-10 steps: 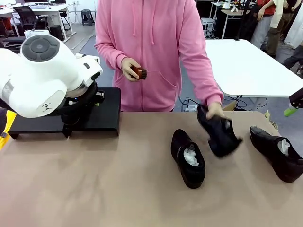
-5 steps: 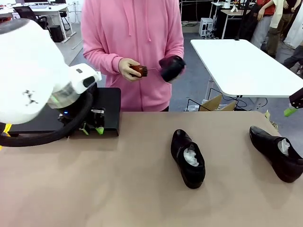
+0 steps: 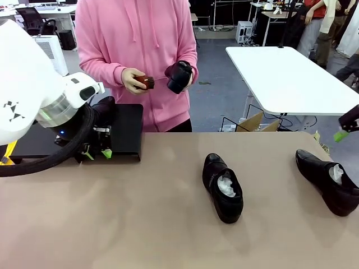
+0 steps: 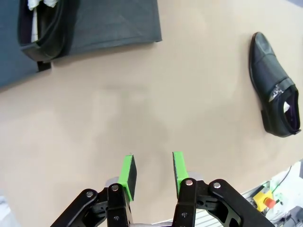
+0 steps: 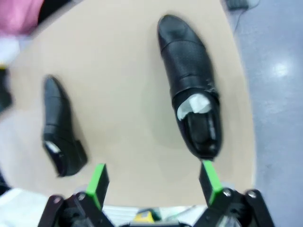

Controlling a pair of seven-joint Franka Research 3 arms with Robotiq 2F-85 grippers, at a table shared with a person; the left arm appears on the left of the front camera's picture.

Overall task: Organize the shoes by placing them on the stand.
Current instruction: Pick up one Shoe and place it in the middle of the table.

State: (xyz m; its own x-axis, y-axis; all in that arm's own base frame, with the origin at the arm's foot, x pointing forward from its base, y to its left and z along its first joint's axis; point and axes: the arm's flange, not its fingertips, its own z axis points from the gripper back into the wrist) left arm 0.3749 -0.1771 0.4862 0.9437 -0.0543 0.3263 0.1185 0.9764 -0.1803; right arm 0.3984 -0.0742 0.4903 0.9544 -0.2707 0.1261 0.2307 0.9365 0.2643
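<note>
Robotics lab in an open-plan workroom. A brown-topped table (image 3: 140, 213) fills the foreground, and a large white robot arm (image 3: 33, 84) reaches in over its left side. A yellow emergency-stop box with a red button (image 4: 266, 201) sits just off the table's edge. Behind the table, a grey floor (image 3: 224, 84) holds loose cables (image 3: 291, 119) and an open cardboard box (image 3: 255, 122). A white worktable (image 3: 291, 78) stands beyond the table's far right corner, and desks (image 3: 56, 10) and black office chairs (image 3: 31, 19) beyond its far left
</note>
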